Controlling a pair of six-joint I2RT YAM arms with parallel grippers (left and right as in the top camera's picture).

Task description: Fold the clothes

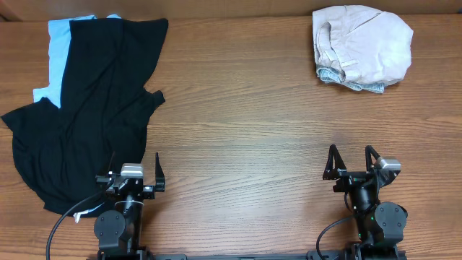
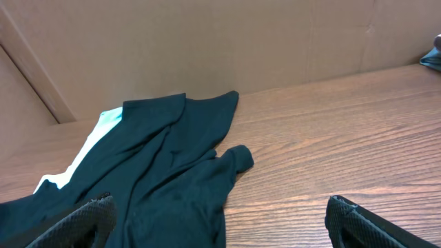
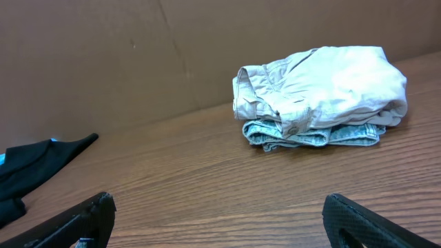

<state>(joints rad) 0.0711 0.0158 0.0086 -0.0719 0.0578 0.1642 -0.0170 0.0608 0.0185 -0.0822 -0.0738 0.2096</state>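
A large black shirt (image 1: 94, 108) lies crumpled at the table's left, over a light blue shirt (image 1: 59, 43) that shows at the back left. It also shows in the left wrist view (image 2: 172, 172), with the light blue shirt (image 2: 89, 148) at its left edge. A beige bundle (image 1: 364, 43) on a light blue patterned piece (image 1: 354, 83) sits at the back right and shows in the right wrist view (image 3: 324, 89). My left gripper (image 1: 133, 167) is open and empty at the near left, by the black shirt's near edge. My right gripper (image 1: 352, 160) is open and empty at the near right.
The wooden table (image 1: 245, 123) runs between the two piles. A brown cardboard wall (image 2: 207, 41) stands along the table's far edge.
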